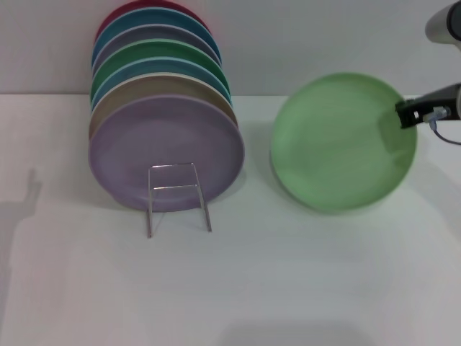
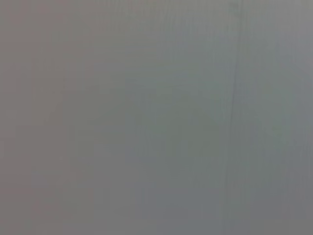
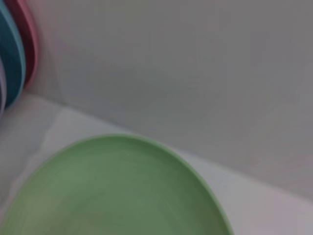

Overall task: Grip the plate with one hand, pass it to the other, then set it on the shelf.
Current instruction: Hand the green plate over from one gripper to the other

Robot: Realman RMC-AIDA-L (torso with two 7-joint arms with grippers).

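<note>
Plate [image 1: 338, 144] beside stacked plates [image 1: 162, 108]

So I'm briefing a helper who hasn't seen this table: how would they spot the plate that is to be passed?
On the white table, look away from the row of plates standing in the wire rack, toward the robot's right. The plate is alone there, tilted, its edge at the right gripper. It is the only plain light green one.

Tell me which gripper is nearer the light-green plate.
Right. The right gripper is at the light-green plate, on its edge toward the robot's right. The left gripper appears in no view; its wrist camera shows only a blank grey surface.
</note>
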